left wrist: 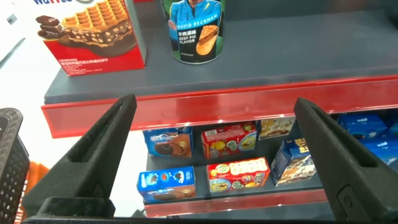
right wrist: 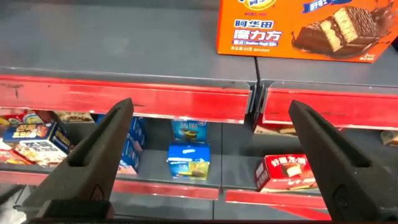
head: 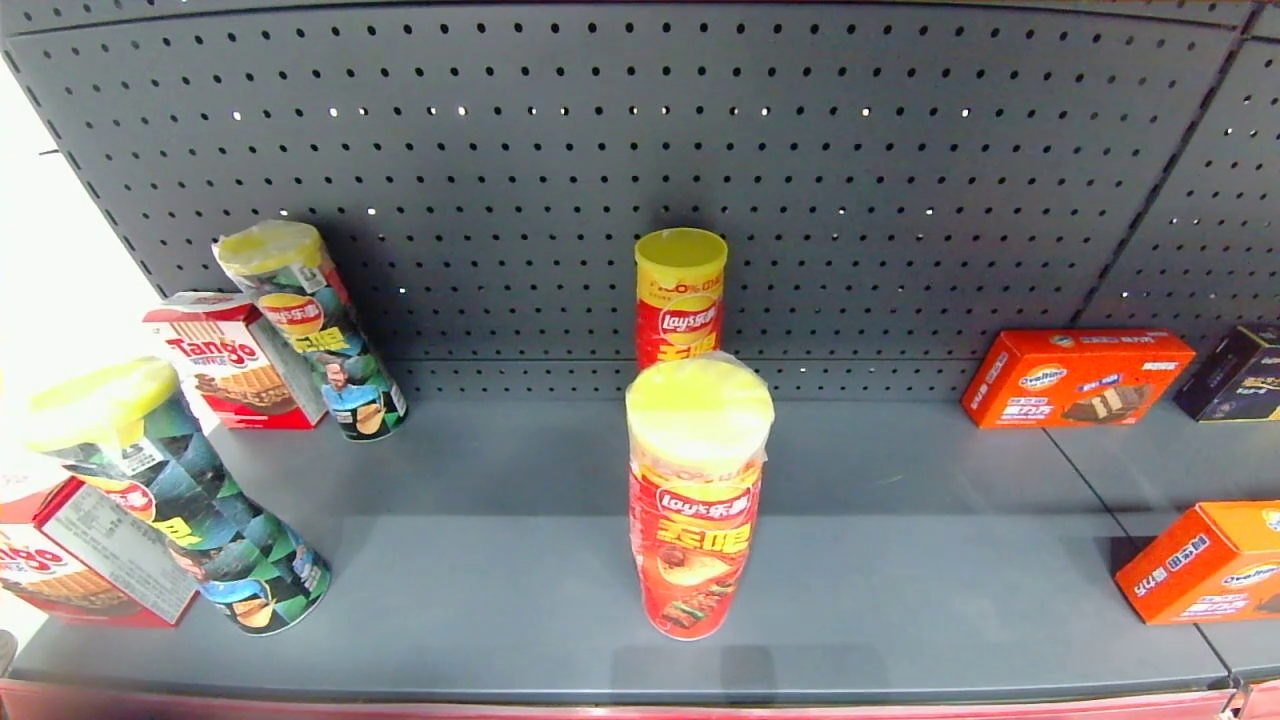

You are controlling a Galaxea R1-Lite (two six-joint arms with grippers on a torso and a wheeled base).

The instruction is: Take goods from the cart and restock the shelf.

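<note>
Two red chip cans with yellow lids stand upright mid-shelf, one near the front [head: 697, 500] and one at the back [head: 680, 300]. The grey shelf [head: 900, 560] has a red front strip. My left gripper [left wrist: 214, 106] is open and holds nothing; it hangs in front of and below the shelf's red edge [left wrist: 217, 99], facing a wafer box [left wrist: 93, 31] and a green can [left wrist: 196, 31]. My right gripper [right wrist: 211, 107] is also open and holds nothing, below the shelf edge [right wrist: 124, 96] beside an orange chocolate box [right wrist: 305, 28].
Two green-and-black cans [head: 320, 330] [head: 190, 510] and red wafer boxes [head: 235, 360] stand at the shelf's left. Orange boxes [head: 1075, 375] [head: 1200, 560] and a dark box [head: 1235, 370] lie at the right. Lower shelves hold biscuit boxes [left wrist: 230, 140] [right wrist: 189, 158]. A black mesh basket edge [left wrist: 9, 162] is beside my left gripper.
</note>
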